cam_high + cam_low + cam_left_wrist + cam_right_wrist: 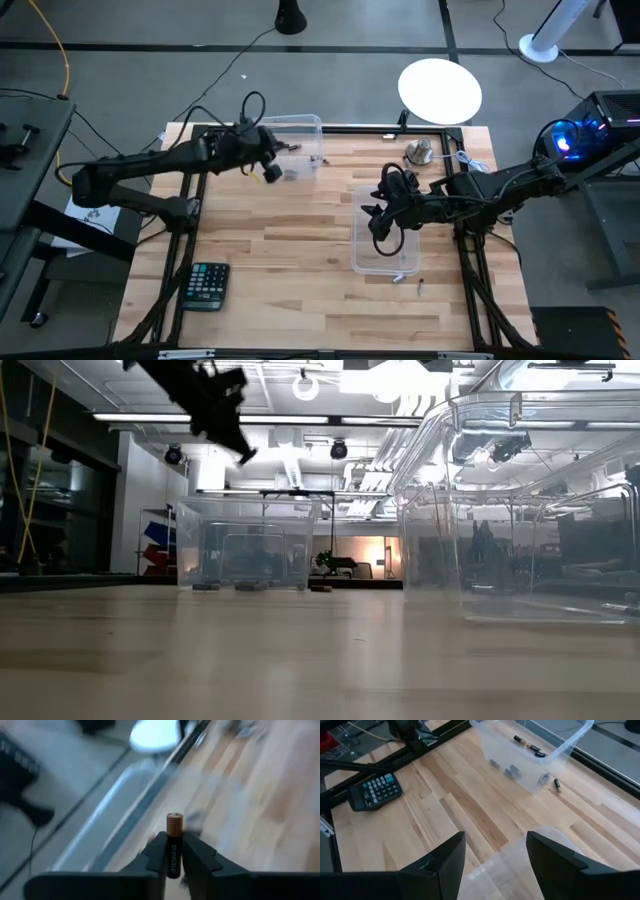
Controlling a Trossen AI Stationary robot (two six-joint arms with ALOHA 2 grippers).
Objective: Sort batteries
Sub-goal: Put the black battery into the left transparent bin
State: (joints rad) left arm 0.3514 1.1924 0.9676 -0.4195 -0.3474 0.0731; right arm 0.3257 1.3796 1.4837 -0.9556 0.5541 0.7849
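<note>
**Pinching a battery above the far bin**

Clamping a copper-topped battery (174, 845) between the left gripper (270, 170) fingers, gripping at mid-body, copper end sticking out past the tips. Hovering raised beside the far clear bin (295, 122) near the tabletop's far edge. Judging the cell small, rigid, smooth and apt to roll, so best pinched across its middle. Holding several batteries inside that bin (526, 743), dark ones and silvery ones apart, plus one stray (557, 785) lying just outside its wall. Waiting with fingers half open, the right gripper (383, 222) over the near clear bin (385, 262) toward the right edge; two loose batteries (408, 284) lying just beside it.
</note>
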